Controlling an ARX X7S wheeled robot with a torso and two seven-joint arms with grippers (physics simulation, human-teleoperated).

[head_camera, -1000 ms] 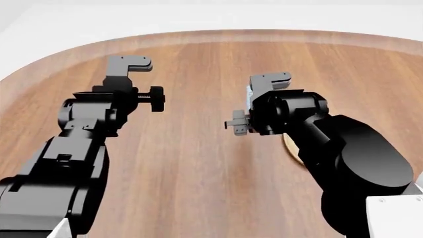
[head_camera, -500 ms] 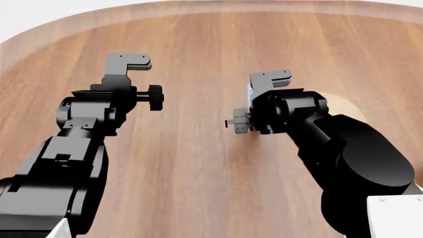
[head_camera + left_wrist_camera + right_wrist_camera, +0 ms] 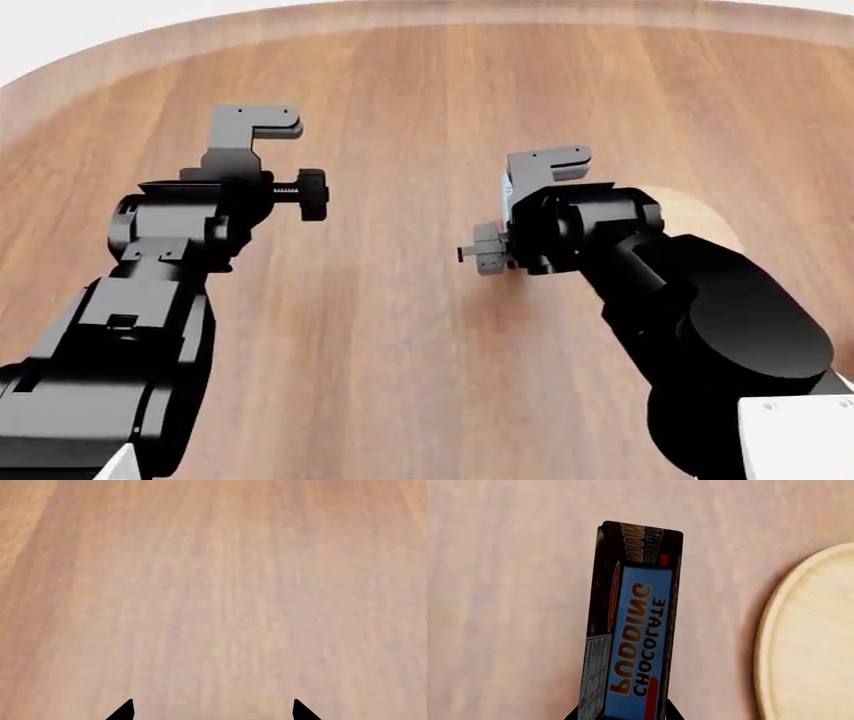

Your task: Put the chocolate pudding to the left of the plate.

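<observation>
The chocolate pudding [image 3: 634, 630], a dark brown carton with a light blue face and printed words, is held between the fingertips of my right gripper [image 3: 622, 715]. In the head view only a sliver of it [image 3: 505, 205] shows behind the right gripper [image 3: 510, 215], over the wooden table. The plate [image 3: 814, 645], a light tan wooden disc with a thin rim, lies just to the side of the carton, apart from it; in the head view the plate [image 3: 687, 215] peeks out behind the right arm. My left gripper [image 3: 212, 712] is open and empty over bare wood.
The round wooden table [image 3: 400, 120] has a raised rim along its far edge [image 3: 441, 15]. My left arm [image 3: 174, 260] hovers over the table's left half. No other objects show.
The view tilted down a second ago, so the table edge rose in the frame and more of the plate came into sight. Since half a second ago almost nothing has moved.
</observation>
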